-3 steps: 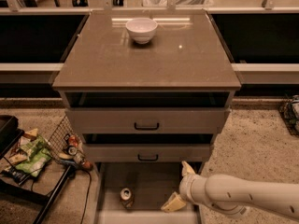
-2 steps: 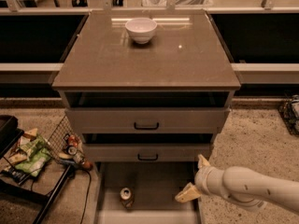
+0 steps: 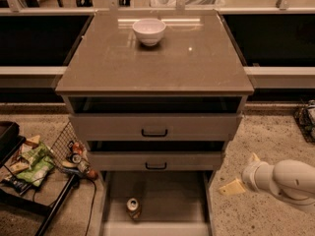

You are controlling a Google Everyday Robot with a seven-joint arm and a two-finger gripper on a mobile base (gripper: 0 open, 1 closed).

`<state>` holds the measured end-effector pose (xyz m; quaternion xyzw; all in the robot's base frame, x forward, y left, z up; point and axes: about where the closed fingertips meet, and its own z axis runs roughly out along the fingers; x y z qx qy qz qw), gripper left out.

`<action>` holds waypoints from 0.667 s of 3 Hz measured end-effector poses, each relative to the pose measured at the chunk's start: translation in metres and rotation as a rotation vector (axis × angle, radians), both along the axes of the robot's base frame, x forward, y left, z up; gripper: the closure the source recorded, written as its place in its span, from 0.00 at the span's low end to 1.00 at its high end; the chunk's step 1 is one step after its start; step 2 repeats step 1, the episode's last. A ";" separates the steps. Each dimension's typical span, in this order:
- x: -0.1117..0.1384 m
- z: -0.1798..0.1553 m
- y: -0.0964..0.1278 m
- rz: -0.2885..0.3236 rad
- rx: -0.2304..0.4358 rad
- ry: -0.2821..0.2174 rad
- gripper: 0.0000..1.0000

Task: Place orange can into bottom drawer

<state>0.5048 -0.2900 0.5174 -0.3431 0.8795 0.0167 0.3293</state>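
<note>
The orange can (image 3: 133,208) stands upright on the floor of the bottom drawer (image 3: 162,195), near its front left. The drawer is pulled out below the two upper drawers with black handles. My gripper (image 3: 238,173) is at the end of the white arm at the lower right, outside the drawer to its right, over the speckled floor. It is open and empty, with pale fingers (image 3: 230,186) spread apart, well clear of the can.
A white bowl (image 3: 149,31) sits on the cabinet top (image 3: 157,63). A wire basket (image 3: 69,151) with small cans and snack bags (image 3: 32,161) lies at the left on the floor. A dark frame stands at the lower left.
My arm has drawn back to the right, out of the bottom drawer and over the floor. The can has stayed in the drawer.
</note>
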 end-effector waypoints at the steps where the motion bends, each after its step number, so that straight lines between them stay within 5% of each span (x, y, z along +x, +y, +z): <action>1: -0.032 0.044 -0.036 -0.075 -0.023 0.052 0.00; 2: -0.032 0.044 -0.036 -0.075 -0.023 0.052 0.00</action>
